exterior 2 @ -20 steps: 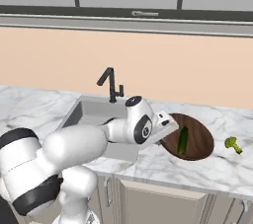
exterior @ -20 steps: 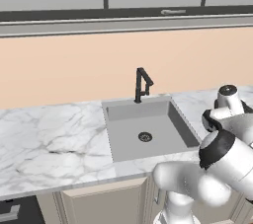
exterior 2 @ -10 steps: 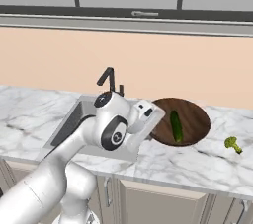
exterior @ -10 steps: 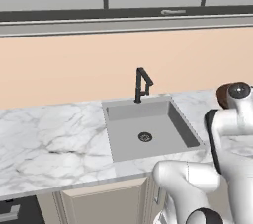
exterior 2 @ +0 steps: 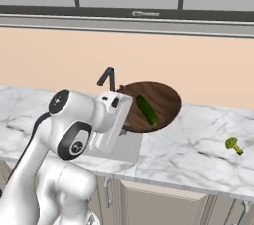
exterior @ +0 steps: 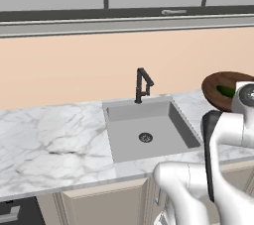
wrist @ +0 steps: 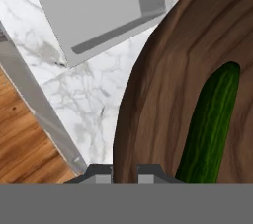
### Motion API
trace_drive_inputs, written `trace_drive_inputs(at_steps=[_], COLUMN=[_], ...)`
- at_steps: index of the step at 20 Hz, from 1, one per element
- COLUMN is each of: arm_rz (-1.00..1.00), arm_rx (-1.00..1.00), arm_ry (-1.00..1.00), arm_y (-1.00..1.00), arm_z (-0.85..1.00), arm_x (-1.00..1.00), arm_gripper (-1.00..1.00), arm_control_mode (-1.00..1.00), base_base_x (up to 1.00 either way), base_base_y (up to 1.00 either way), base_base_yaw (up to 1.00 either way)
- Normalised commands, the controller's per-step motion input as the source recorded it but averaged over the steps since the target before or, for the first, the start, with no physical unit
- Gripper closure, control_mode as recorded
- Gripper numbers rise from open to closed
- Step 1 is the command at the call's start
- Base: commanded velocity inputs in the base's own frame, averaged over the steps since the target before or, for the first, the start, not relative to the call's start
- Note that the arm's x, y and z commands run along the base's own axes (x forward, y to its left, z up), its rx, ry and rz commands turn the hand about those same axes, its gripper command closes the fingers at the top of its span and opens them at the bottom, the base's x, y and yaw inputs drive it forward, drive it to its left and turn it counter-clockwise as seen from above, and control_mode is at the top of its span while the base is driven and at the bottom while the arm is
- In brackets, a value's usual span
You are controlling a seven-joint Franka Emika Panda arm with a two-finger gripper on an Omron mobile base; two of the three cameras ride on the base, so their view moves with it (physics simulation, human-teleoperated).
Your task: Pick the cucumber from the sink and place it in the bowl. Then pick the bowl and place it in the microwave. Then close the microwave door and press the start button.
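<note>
Left base view: the sink (exterior: 149, 135) sits bare, and the bowl (exterior: 225, 90) rides up at the right. Right base view: the cucumber (exterior 2: 147, 110) lies inside the lifted, tilted bowl, above the worktop (exterior 2: 198, 154). Hand view: the gripper (wrist: 123, 172) is clamped on the bowl's rim. Carry step; next, the microwave, keeping it level.

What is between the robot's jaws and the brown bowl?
Nothing visible. In the hand view the fingertips sit right at the rim of the bowl, shut on it. The cucumber lies inside the bowl, off to one side of the jaws.
</note>
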Motion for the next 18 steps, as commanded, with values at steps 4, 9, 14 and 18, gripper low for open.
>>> trace_drive_inputs(at_steps=[4, 9, 14, 18], arm_rz=[0.21, 0.09, 0.00, 0.01], arm_rx=[0.02, -0.01, -0.01, 0.00], arm_ry=[0.16, 0.05, 0.00, 0.00], arm_y=[0.61, 0.53, 0.37, 0.43], arm_z=[1.00, 1.00, 0.99, 0.24], arm_x=[-0.33, -0.35, -0.63, -0.54], arm_gripper=[1.00, 1.00, 1.00, 1.00], arm_control_mode=[-1.00, -1.00, -1.00, -1.00], base_base_x=[0.00, 0.00, 0.00, 0.00], base_base_y=[0.00, 0.00, 0.00, 0.00], base_base_yaw=[0.00, 0.00, 0.00, 0.00])
